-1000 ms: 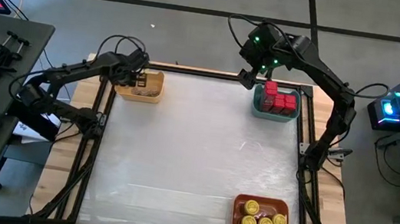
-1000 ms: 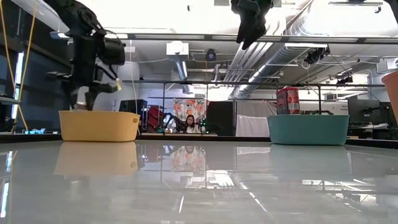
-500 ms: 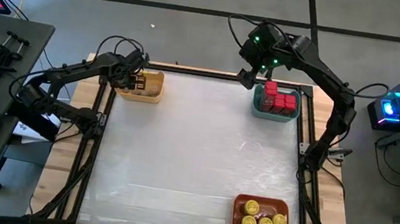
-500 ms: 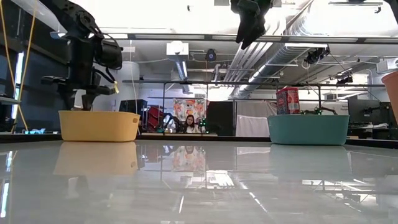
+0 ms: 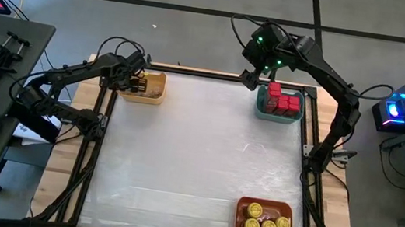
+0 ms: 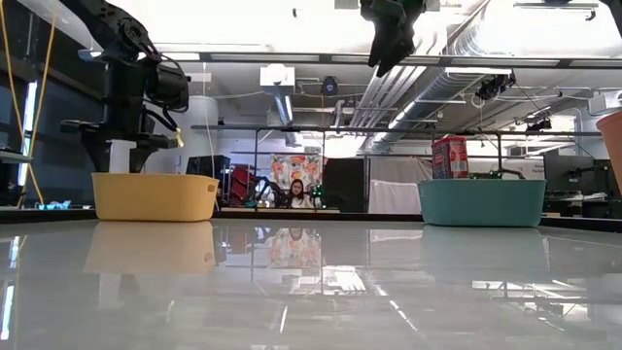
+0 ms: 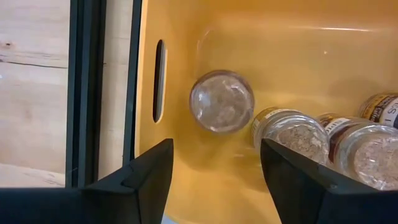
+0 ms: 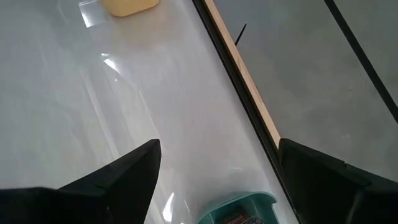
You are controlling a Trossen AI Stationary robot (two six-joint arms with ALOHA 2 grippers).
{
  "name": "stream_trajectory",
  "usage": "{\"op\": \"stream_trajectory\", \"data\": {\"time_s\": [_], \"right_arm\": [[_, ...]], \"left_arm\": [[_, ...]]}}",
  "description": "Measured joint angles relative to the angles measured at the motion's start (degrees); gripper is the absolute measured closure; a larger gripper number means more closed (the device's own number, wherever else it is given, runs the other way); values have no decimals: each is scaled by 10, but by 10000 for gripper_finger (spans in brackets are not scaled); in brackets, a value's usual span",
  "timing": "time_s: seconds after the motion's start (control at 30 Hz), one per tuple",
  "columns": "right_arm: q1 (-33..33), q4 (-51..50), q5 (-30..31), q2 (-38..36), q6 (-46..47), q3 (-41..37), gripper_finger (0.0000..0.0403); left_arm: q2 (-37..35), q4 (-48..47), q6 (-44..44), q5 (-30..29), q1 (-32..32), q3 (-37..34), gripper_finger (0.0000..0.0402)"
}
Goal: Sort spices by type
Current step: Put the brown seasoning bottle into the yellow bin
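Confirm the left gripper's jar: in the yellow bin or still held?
In. The jar lies in the yellow bin, clear of the open left gripper.

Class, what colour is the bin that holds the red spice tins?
Teal. The bin shows best in the low view, with a red tin standing up above its rim.

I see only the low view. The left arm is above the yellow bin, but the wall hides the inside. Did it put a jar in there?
Observer: Yes. The left wrist view shows a jar lying in the yellow bin, free between the open fingers of the left hand.
Operator: Are other jars in that bin?
Observer: At least three more jars lie side by side next to it.
Operator: And the orange bin? I see only its edge.
Observer: From above, the orange bin holds four yellow-lidded jars.
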Motion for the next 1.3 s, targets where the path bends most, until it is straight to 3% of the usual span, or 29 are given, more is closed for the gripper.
{"op": "stream_trajectory", "data": {"time_s": [0.33, 0.7, 0.83, 1.0, 1.17, 1.3], "right_arm": [[0, 0, 0, 0, 13, 0, 82], [0, 7, 0, 0, 13, 0, 82], [0, 8, 0, 0, 13, 0, 82], [0, 17, 0, 0, 13, 0, 82], [0, 18, 0, 0, 13, 0, 82], [0, 17, 0, 0, 15, 0, 82]], "left_arm": [[0, -1, 3, 11, 0, 6, 175], [0, 17, 44, -30, 0, 95, 179], [17, 28, 76, -43, 13, 95, 232], [71, 35, 60, -45, 16, 95, 378], [129, 74, 55, -20, 16, 95, 395], [143, 68, 29, -37, 15, 94, 398]]}}
